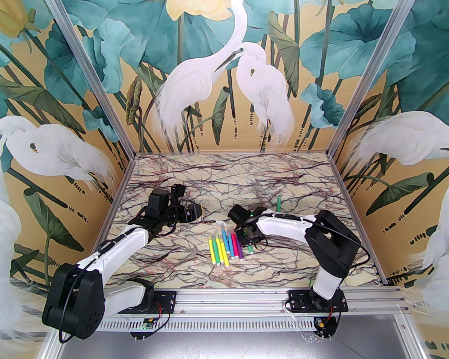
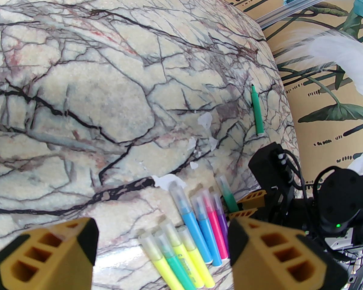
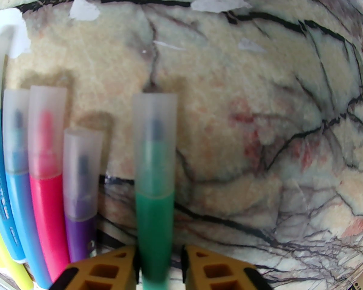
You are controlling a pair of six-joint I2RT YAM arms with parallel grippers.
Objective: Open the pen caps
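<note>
Several capped pens (image 1: 224,247) with bright bodies lie side by side on the marble table (image 1: 194,271), their clear-whitish pen caps (image 2: 180,196) pointing to the back. My right gripper (image 3: 158,261) straddles the barrel of a green pen (image 3: 155,222) at the right end of the row. Its jaws are narrow, with a thin gap left on one side, and that pen's cap (image 3: 154,137) is on. The right gripper (image 1: 247,238) also shows in the left wrist view (image 2: 248,205). Left of the row, my left gripper (image 2: 163,246) hovers open and holds nothing (image 1: 194,212).
A single green pen (image 1: 279,202) with a bare tip lies alone toward the back right (image 2: 257,113). White torn patches (image 2: 205,120) mark the marble behind the row. Painted walls close off the table on three sides.
</note>
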